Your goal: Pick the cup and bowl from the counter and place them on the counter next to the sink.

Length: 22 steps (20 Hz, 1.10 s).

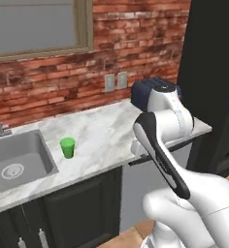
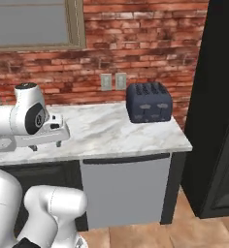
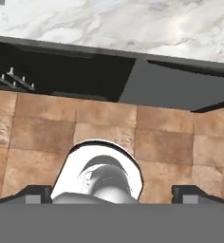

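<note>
Tapered green cup [image 1: 67, 147], veined marble counter [image 1: 106, 133]

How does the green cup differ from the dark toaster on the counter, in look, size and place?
The cup is bright green and plain; the toaster is dark blue-grey with slots on top. The cup is much smaller than the toaster. The cup stands close to the sink, near the counter's front; the toaster sits far from it, at the brick wall by the counter's other end. Both stand upright on the marble counter.
</note>
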Tool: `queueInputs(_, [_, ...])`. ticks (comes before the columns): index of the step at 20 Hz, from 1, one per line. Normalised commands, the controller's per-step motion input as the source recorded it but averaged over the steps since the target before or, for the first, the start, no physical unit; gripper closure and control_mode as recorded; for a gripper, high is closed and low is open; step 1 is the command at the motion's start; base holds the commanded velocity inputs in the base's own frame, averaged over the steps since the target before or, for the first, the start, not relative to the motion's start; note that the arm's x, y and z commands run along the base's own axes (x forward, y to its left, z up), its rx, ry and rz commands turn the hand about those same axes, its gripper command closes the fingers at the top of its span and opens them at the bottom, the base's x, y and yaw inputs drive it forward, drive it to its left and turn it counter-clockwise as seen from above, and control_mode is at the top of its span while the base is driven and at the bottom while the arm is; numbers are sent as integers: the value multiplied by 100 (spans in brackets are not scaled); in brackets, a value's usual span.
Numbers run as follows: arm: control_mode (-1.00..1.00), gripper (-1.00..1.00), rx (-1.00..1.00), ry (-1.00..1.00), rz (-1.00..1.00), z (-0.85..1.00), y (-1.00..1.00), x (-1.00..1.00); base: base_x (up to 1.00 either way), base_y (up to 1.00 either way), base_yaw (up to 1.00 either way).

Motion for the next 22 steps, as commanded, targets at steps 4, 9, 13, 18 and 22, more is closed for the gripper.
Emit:
queueInputs(4, [100, -100, 0, 0, 0, 0, 0, 0, 0, 0, -99])
queueInputs(9, [100, -100, 0, 0, 0, 0, 0, 0, 3, 0, -92])
queueInputs(13, [100, -100, 0, 0, 0, 0, 0, 0, 5, 3, -81])
queueInputs(18, [100, -100, 0, 0, 0, 0, 0, 0, 15, 14, -70])
queueInputs(22, [100, -100, 0, 0, 0, 0, 0, 0, 18, 11, -64])
